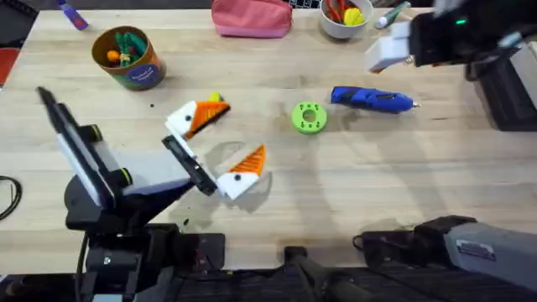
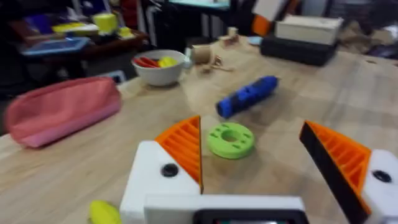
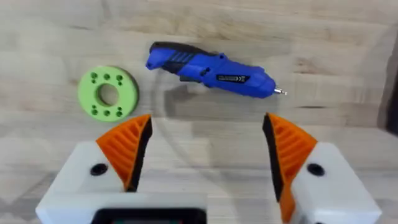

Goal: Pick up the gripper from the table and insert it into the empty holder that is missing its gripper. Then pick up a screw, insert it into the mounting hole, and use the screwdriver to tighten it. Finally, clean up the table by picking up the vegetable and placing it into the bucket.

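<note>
- Light wooden table [image 1: 352,193] — everything rests on it;
- blue screwdriver [image 1: 372,100] beside a green ring [image 1: 308,117];
- bucket [image 1: 127,57] at far left; pink pouch [image 1: 251,18] and white bowl [image 1: 345,20] along the far edge.

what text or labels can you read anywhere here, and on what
None can be read.
screwdriver: a small dark label with pale print on its body, too blurred to read.
bucket: printed band on its side, too small to read.
right arm: a pale sticker, unreadable.
</note>
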### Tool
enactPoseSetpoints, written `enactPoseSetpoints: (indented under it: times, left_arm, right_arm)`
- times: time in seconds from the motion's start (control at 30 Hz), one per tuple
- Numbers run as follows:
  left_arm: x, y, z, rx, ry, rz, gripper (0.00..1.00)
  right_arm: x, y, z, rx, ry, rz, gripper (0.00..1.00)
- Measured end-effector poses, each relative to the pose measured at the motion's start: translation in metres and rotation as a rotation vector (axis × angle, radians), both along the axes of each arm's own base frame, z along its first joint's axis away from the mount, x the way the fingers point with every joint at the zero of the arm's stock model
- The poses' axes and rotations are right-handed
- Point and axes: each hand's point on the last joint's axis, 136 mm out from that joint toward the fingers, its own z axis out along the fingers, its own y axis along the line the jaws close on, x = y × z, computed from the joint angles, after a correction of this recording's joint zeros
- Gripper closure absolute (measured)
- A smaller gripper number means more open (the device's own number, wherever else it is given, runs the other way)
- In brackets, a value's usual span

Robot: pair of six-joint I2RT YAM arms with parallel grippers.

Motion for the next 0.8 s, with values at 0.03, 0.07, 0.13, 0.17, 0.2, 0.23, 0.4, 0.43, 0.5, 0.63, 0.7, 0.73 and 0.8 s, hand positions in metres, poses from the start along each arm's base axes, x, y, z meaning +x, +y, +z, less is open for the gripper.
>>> enactPoseSetpoints:
  times: [0.03,0.07,0.13,0.17,0.2,0.23,0.4,0.43,0.5,0.63,0.7,0.73,0.8]
  left_arm:
    - [0.004,0.004,0.001,-0.003,0.001,0.035,0.015]
    - [0.009,0.009,0.001,-0.006,0.017,0.074,0.015]
    - [0.015,0.019,0.000,-0.001,0.068,0.158,0.015]
    - [0.017,0.024,0.003,0.002,0.088,0.192,0.016]
    - [0.018,0.029,0.008,0.007,0.111,0.234,0.015]
    - [0.018,0.035,0.015,0.015,0.137,0.271,0.015]
    - [0.015,0.055,0.051,0.066,0.273,0.404,0.015]
    - [0.016,0.058,0.057,0.077,0.306,0.420,0.015]
    - [0.019,0.061,0.068,0.095,0.361,0.443,0.016]
    - [0.031,0.063,0.089,0.103,0.400,0.453,0.015]
    - [0.036,0.064,0.095,0.102,0.405,0.458,0.016]
    - [0.038,0.065,0.095,0.102,0.408,0.462,0.015]
    - [0.042,0.068,0.094,0.112,0.427,0.485,0.016]
  right_arm:
    - [-0.005,-0.001,0.008,0.018,-0.024,-0.023,0.010]
    - [-0.009,-0.001,0.017,0.038,-0.056,-0.046,0.009]
    - [-0.016,-0.003,0.032,0.072,-0.112,-0.081,0.010]
    - [-0.020,-0.004,0.040,0.087,-0.140,-0.094,0.010]
    - [-0.024,-0.005,0.046,0.100,-0.161,-0.106,0.010]
    - [-0.028,-0.006,0.050,0.109,-0.176,-0.114,0.010]
    - [-0.037,-0.008,0.062,0.137,-0.220,-0.137,0.009]
    - [-0.037,-0.008,0.062,0.138,-0.218,-0.140,0.009]
    - [-0.037,-0.008,0.061,0.140,-0.214,-0.144,0.010]
    - [-0.036,-0.007,0.059,0.140,-0.208,-0.148,0.009]
    - [-0.036,-0.007,0.059,0.140,-0.208,-0.149,0.010]
    - [-0.036,-0.007,0.059,0.140,-0.209,-0.149,0.009]
    - [-0.036,-0.007,0.059,0.140,-0.208,-0.149,0.009]
